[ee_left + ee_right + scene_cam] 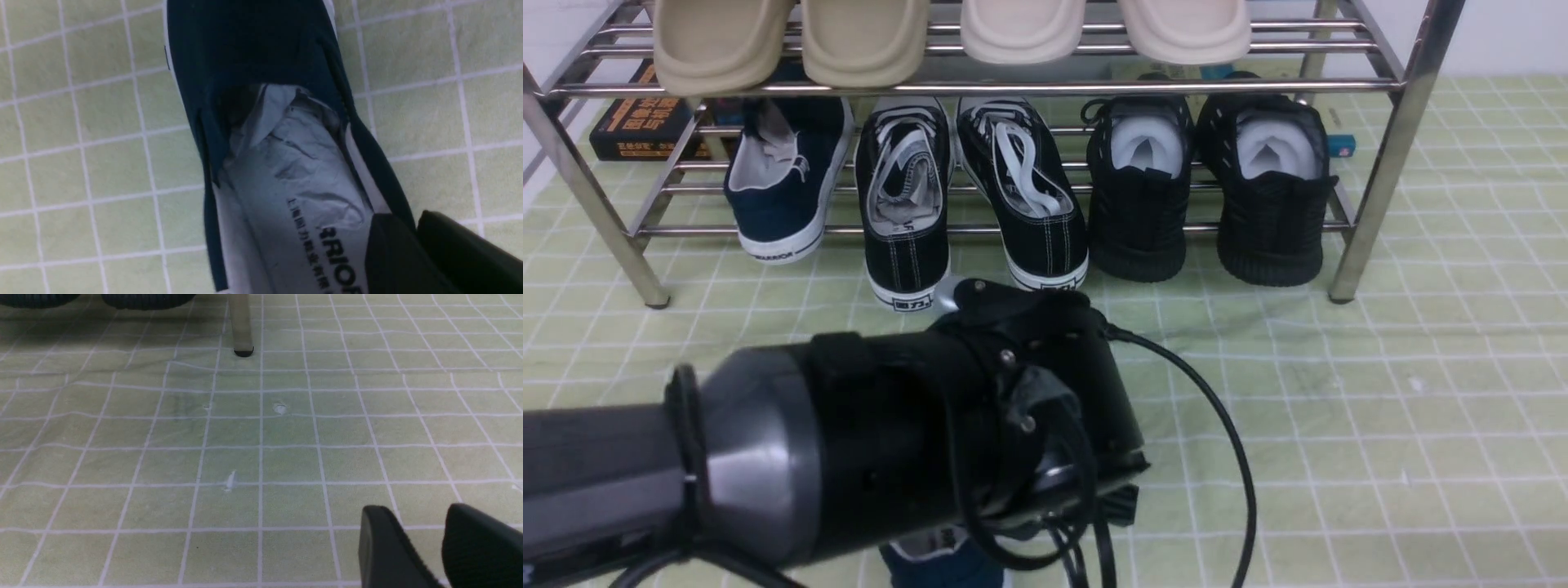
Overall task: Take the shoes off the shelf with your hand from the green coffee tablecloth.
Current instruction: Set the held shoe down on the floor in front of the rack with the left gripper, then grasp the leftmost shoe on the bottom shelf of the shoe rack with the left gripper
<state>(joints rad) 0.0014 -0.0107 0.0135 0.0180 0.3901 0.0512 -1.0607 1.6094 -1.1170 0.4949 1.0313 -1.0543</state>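
**Front view.** Chrome shelf (1390,163) on green tablecloth (1380,425). Top tier: tan slippers (792,41) and cream slippers (1103,28). Lower tier, left to right:
- one navy shoe (784,180) at the far left end, heel toward camera, white sole edge over the front rail
- black lace-ups (907,212)
- black knit sneakers (1139,204)

Black box with orange print (637,122) behind the shelf's left end. Left arm (890,441) across the foreground from the left, wrist angled down, black cable (1237,465) looping off to the right. Second navy shoe (943,563) peeking out under the wrist at the bottom edge, on the cloth, well apart from the shelf. Claw itself hidden by the wrist here.

**Left wrist view.** Second navy shoe (253,49) flat on the cloth, opening up. Crumpled paper stuffing (294,155) toward the toe, printed white insole (261,245) behind it. Left gripper (410,222) at the shoe's side rim. One finger (396,261) inside, over the insole. The other finger (470,253) outside the wall. Only a narrow dark gap between them, with the rim apparently in it. Pinched or slack: cannot tell, corner too dark.

**Right wrist view.** Right gripper (419,512) low over bare cloth, fingers (380,547) apart, white grid lines visible between them, holding nothing. One leg of the shelf (240,326) ahead, black foot on the cloth. Knit sneaker soles at the far edge beside it.
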